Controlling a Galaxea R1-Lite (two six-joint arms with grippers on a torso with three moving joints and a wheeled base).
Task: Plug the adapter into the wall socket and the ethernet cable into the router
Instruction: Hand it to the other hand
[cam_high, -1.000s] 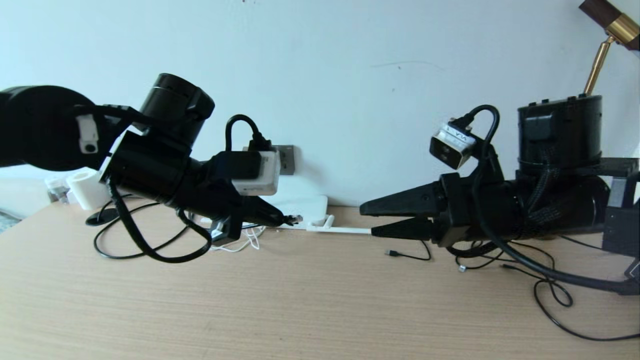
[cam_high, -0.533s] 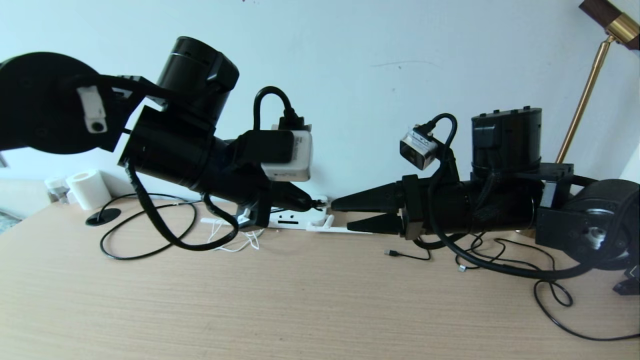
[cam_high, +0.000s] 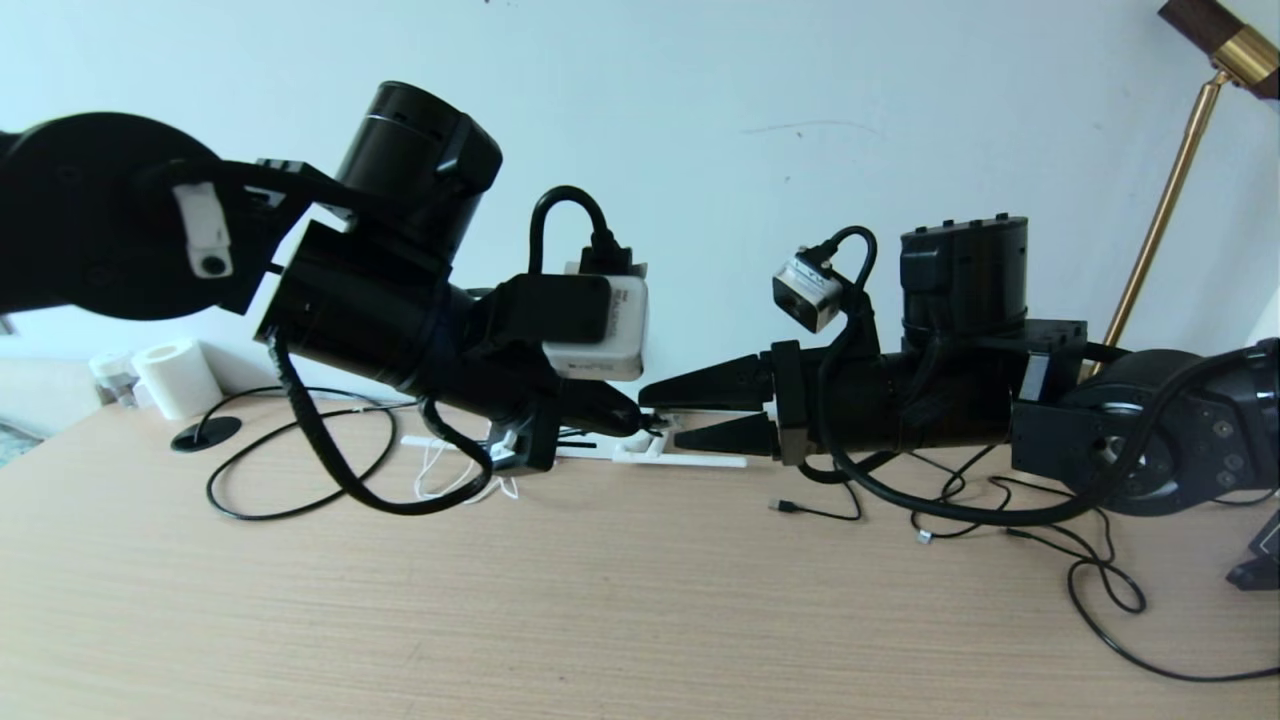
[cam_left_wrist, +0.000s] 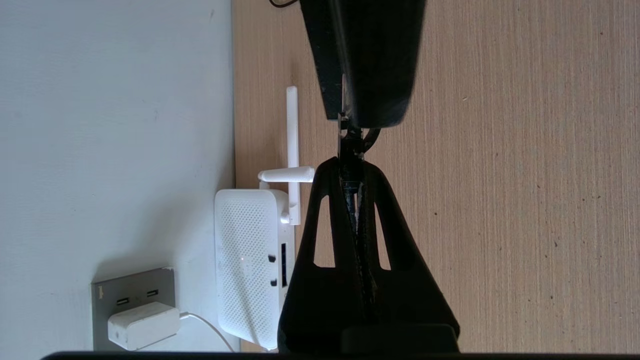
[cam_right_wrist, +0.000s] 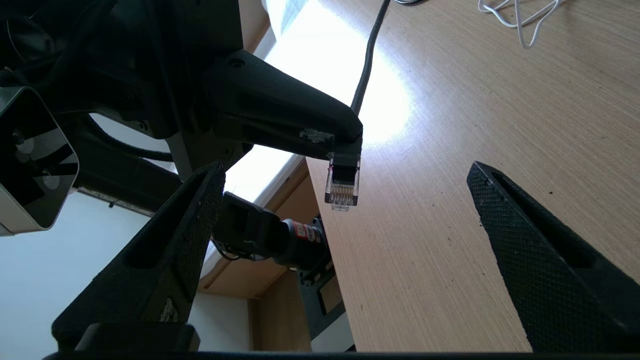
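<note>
My left gripper (cam_high: 640, 418) is shut on the black ethernet cable (cam_right_wrist: 367, 65), just behind its clear-tipped connector (cam_right_wrist: 342, 187), which sticks out past the fingertips above the table. My right gripper (cam_high: 662, 418) faces it, open, its two fingers (cam_right_wrist: 525, 240) on either side of the connector and not touching it. The white router (cam_left_wrist: 247, 260) lies by the wall with its antennas (cam_left_wrist: 292, 150) folded out, dark ports facing the table. The white adapter (cam_left_wrist: 142, 325) sits plugged in the grey wall socket (cam_left_wrist: 132, 287). In the head view my left arm hides the socket and most of the router.
Loose black cords (cam_high: 1090, 580) lie on the wooden table at the right, and a black cable loop (cam_high: 300, 470) and a white cord (cam_high: 450, 485) at the left. A paper roll (cam_high: 180, 378) stands at the far left, a brass lamp pole (cam_high: 1160, 220) at the right.
Both arms have come together: my left gripper carried the connector up and to the right, and my open right gripper slid left until its fingers flank the connector.
</note>
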